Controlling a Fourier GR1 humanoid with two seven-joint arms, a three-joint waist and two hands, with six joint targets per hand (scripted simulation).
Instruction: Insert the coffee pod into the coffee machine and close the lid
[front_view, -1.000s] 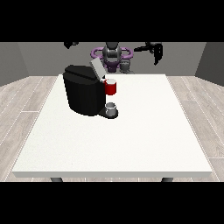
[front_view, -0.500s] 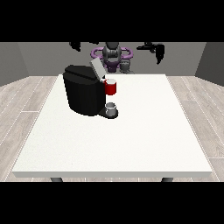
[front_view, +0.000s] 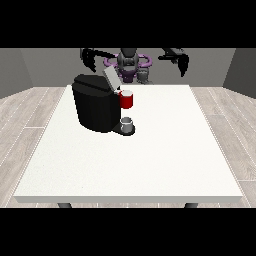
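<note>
Two robot hands are seen raised above the far edge of the white counter. The robot hand at the view's left is held above and behind the black coffee machine; its fingers are seen hanging downward, though whether they are clenched or released cannot be told. The robot hand at the view's right is held well apart from the machine, out past its far side, and its finger state cannot be told either. Nothing is seen grasped in either robot hand.

Below and in front of the left-side robot hand, the machine's grey lid is tilted up and open. A red thing at the machine is seen just under the lid. A grey thing is set on the machine's base, directly below the red thing; it cannot be told for the coffee pod.
</note>
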